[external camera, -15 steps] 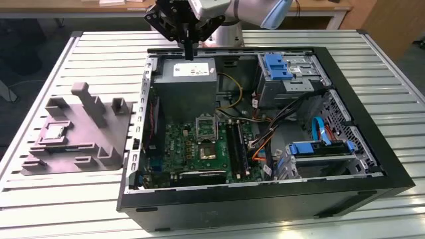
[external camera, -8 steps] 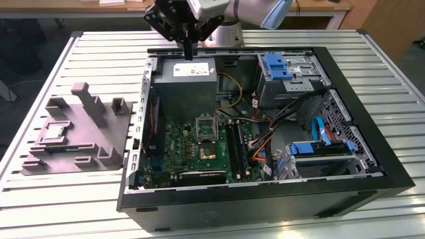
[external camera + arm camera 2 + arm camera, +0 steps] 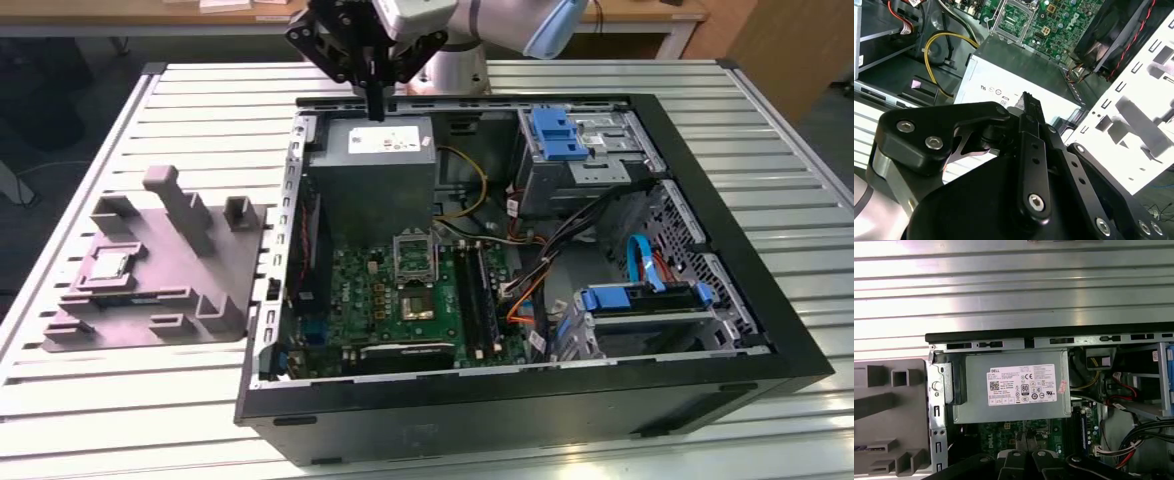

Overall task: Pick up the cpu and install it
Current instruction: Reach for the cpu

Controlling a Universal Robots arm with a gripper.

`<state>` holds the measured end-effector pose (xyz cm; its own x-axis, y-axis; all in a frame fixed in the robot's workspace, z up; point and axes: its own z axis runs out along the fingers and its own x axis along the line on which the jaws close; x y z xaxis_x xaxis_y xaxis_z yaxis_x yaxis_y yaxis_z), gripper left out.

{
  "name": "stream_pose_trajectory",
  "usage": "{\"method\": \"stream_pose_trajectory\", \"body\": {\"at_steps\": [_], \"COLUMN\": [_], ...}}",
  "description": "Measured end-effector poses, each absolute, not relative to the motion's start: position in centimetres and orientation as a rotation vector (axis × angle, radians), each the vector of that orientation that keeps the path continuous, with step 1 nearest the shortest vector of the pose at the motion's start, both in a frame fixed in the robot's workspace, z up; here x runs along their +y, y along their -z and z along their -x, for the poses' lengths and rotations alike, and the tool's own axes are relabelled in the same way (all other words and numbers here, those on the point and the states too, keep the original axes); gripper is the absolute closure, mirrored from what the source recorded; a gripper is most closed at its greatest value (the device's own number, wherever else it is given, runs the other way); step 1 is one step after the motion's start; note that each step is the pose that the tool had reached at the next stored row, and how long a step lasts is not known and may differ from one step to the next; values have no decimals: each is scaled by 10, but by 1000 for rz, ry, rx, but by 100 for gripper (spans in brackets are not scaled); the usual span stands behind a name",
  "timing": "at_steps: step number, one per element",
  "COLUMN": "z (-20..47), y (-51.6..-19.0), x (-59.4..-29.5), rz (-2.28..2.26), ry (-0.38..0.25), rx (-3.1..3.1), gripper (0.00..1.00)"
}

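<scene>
The cpu point(image 3: 110, 266), a small silvery square chip, lies in a recess of the grey moulded tray point(image 3: 160, 300) at the exterior view's left, outside the computer case point(image 3: 747, 290). My gripper point(image 3: 378, 108) hangs over the back of the case, above the grey power supply point(image 3: 380, 165), far from the cpu. Its two fingers point down, pressed together with nothing between them; in both wrist views the fingertips point(image 3: 1030, 102) point(image 3: 1024, 439) meet. The dark socket point(image 3: 414, 256) with its metal frame sits on the green motherboard point(image 3: 360, 300), below the power supply in the exterior view.
The open case rests on a slatted metal table point(image 3: 200, 95). Inside are drive bays with blue clips point(image 3: 557, 133), cable bundles point(image 3: 587, 240) and memory sticks point(image 3: 475, 295). The tray has upright posts point(image 3: 180, 205). The power supply lies just below the gripper.
</scene>
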<state>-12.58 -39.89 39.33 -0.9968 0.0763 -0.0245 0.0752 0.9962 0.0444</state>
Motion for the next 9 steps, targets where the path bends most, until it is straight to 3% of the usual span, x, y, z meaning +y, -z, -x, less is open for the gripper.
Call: {"method": "stream_pose_trajectory", "body": {"at_steps": [9], "z": [128], "y": [-393], "x": [-399], "rz": [-118], "ry": [-68], "rx": [3112], "gripper": [89]}}
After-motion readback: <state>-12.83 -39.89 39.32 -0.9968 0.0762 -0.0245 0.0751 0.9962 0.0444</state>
